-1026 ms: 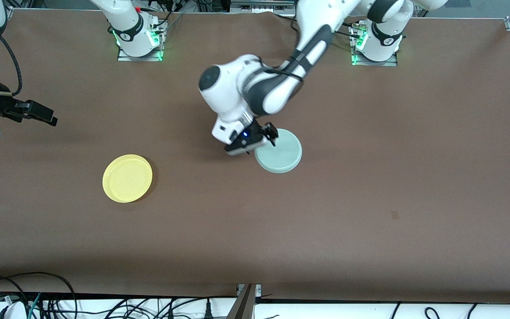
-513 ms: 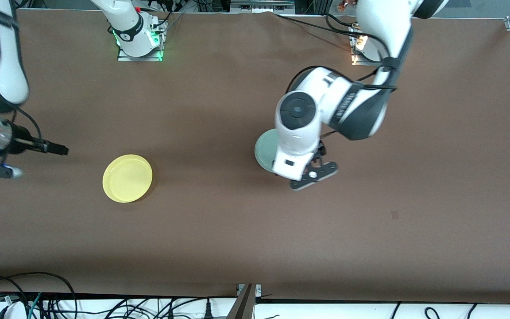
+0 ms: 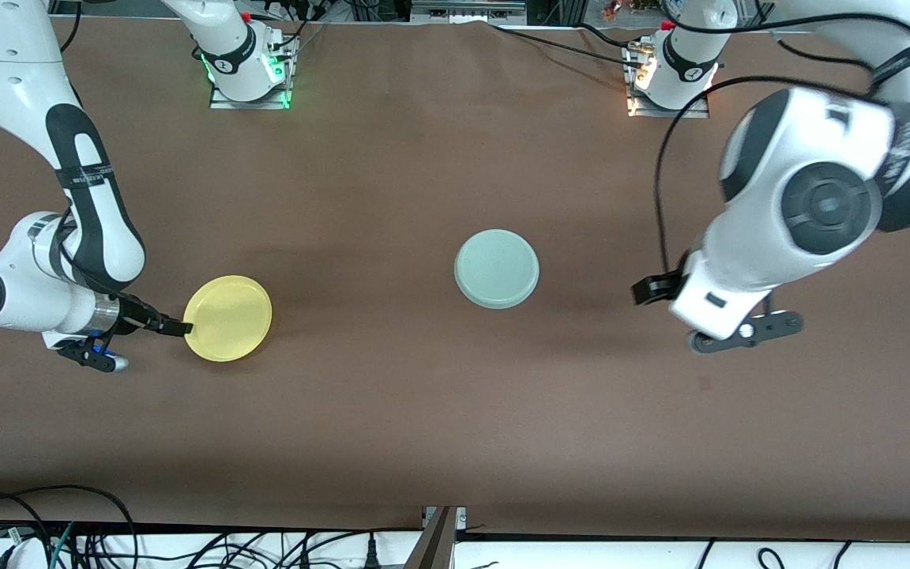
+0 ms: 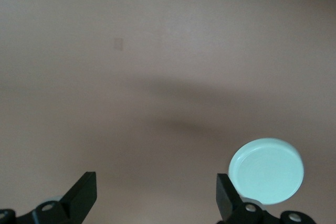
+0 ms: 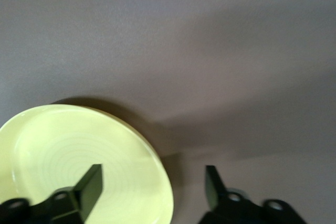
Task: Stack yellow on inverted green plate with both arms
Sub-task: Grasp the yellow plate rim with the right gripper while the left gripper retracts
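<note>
**Two plates apart on the table, right gripper at the yellow rim**

The yellow plate (image 3: 227, 318) lay right way up on the brown table (image 3: 423, 411), toward the right arm's end, with nothing in it. The green plate (image 3: 497, 268) sat upside down near the middle of the table, its smooth flat underside facing up and nothing resting on it. The two plates were well apart, the green one a little farther from the front camera than the yellow.

The right arm reached down from its base and bent low, the right gripper (image 3: 178, 326) pointed nearly straight down at the yellow plate's edge. In the right wrist view the two fingers (image 5: 90, 184) stood apart, one over the plate's inner face and the other outside the rim above bare table, so the rim lay between them. The jaws were open and had not closed on the plate.

The left arm hung raised over bare table toward its own end, clear of the green plate. The left gripper (image 4: 156, 195) had its jaws spread wide and held nothing; its wrist view showed the green plate off to one side past a fingertip.
</note>
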Controlling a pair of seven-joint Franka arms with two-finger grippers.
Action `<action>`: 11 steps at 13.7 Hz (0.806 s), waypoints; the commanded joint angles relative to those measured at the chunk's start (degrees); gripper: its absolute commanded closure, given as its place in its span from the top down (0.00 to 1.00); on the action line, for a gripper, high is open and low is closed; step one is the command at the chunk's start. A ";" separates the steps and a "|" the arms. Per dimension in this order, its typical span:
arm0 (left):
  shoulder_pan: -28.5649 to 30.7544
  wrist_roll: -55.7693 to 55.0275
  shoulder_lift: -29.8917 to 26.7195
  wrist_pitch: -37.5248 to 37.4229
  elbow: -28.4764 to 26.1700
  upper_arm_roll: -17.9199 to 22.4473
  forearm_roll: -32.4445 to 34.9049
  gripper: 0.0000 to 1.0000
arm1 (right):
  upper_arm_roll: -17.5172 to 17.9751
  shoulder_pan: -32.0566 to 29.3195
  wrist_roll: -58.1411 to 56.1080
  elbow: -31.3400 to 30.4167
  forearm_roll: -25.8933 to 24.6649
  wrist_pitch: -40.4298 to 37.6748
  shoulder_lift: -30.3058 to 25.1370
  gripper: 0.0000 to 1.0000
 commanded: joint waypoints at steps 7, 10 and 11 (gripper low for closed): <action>11.01 27.74 -15.68 -8.99 -9.10 -0.44 -1.28 1.00 | 0.62 -0.94 -9.00 -3.11 2.36 0.37 -0.21 0.12; 12.42 28.90 -17.18 -6.28 -13.57 0.08 -0.14 1.00 | 0.62 -0.94 -10.76 -3.11 2.36 0.64 1.02 0.13; 12.87 28.99 -20.32 -2.61 -18.91 0.17 -0.23 1.00 | 0.71 -0.94 -10.77 -3.11 2.36 0.64 1.11 0.12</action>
